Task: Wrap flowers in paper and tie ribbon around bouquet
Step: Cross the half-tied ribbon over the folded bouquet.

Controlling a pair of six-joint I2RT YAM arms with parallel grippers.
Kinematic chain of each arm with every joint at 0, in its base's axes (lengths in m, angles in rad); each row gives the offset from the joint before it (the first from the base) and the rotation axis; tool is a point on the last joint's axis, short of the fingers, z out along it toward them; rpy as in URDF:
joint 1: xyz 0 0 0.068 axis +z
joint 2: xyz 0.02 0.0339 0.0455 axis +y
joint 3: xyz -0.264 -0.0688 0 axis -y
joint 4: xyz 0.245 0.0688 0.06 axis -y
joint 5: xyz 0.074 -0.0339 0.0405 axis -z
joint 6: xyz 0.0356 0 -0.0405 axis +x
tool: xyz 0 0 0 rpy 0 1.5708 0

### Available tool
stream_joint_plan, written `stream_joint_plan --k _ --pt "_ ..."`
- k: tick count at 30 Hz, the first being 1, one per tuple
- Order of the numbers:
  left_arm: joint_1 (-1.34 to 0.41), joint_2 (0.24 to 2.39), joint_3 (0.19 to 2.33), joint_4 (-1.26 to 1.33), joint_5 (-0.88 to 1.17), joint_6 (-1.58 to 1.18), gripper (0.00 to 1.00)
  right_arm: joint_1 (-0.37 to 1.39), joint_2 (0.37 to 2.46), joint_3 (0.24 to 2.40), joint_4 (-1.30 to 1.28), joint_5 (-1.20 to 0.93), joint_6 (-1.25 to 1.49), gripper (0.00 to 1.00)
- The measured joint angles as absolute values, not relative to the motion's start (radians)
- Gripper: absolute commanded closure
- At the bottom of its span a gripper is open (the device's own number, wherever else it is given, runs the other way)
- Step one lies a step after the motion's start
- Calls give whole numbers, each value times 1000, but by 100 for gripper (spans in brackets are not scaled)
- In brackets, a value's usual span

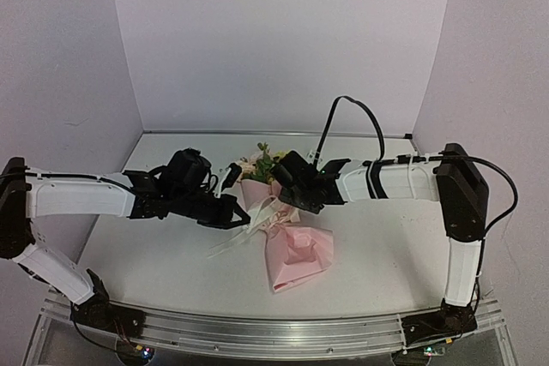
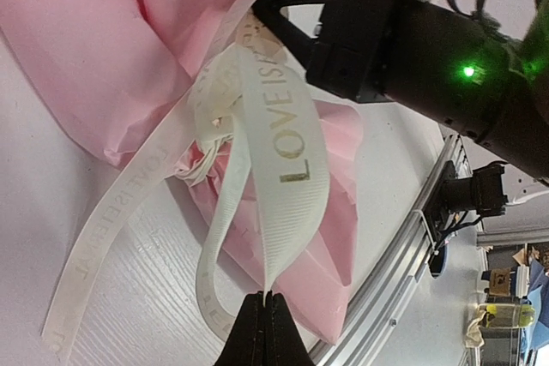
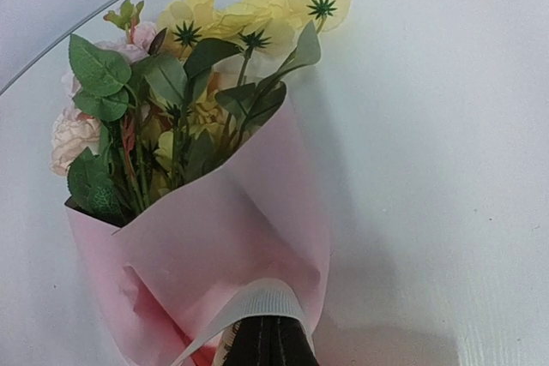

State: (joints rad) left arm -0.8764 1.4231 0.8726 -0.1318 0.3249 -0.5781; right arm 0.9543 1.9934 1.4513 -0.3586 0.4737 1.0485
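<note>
Bright, even, diffuse light, soft shadow beside the bouquet [image 3: 223, 246], near foreground blurred

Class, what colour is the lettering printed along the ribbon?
Gold, on the cream ribbon; the left wrist view shows it best.

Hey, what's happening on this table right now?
Two robot arms are tying a lettered cream ribbon around a bouquet lying on the table. The flowers are already wrapped in pink paper. The left pincer and right pincer are each shut on the ribbon, which hangs in loose loops.
</note>
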Motion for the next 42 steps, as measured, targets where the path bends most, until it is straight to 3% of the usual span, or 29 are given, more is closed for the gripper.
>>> stream_joint_plan --k 6,16,42 --pt "-876 1499 882 -134 316 -601 100 954 1994 1451 -408 486 1054 99" --pt "-876 1556 952 -139 313 -603 100 954 1997 1451 -446 456 1061 85" --pt "-876 1754 1112 -193 283 -634 100 954 1971 1454 -464 368 1059 80"
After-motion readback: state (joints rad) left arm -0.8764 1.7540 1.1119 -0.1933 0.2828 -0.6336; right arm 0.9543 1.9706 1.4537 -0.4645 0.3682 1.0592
